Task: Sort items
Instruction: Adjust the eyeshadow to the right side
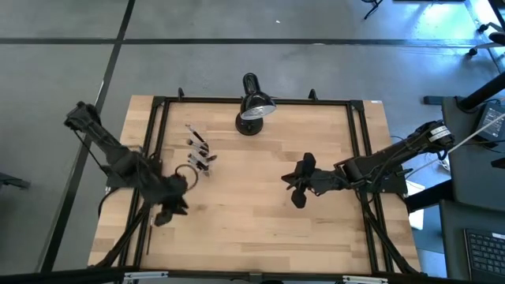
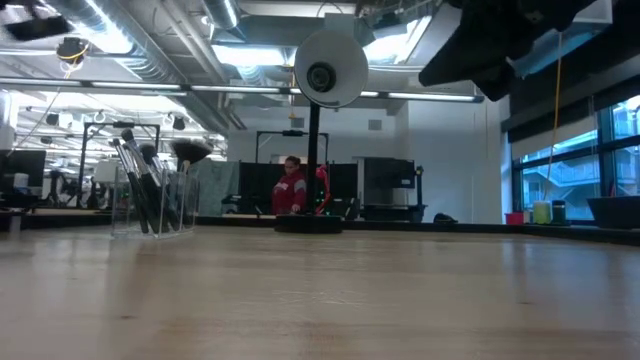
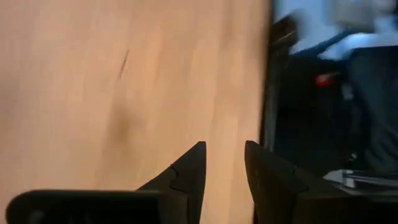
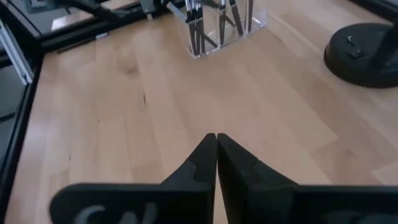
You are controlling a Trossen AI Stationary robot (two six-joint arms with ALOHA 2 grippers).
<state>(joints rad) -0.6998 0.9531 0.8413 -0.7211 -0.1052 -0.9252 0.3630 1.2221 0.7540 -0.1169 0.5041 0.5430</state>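
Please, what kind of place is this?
Probably a robotics lab or open workshop: a wooden table in a black metal frame, exposed ceiling ducts and strip lights, and a person among equipment behind.

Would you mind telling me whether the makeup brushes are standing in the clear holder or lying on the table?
Standing in it: the makeup brushes lean upright inside the clear holder, bristles up, but one thin brush lies on the table.

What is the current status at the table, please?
Left gripper open, empty, over the wooden table's left edge. Right gripper shut, empty, mid-table. Dark-handled makeup brushes upright in the clear plastic holder. Black desk lamp stands behind, clear.
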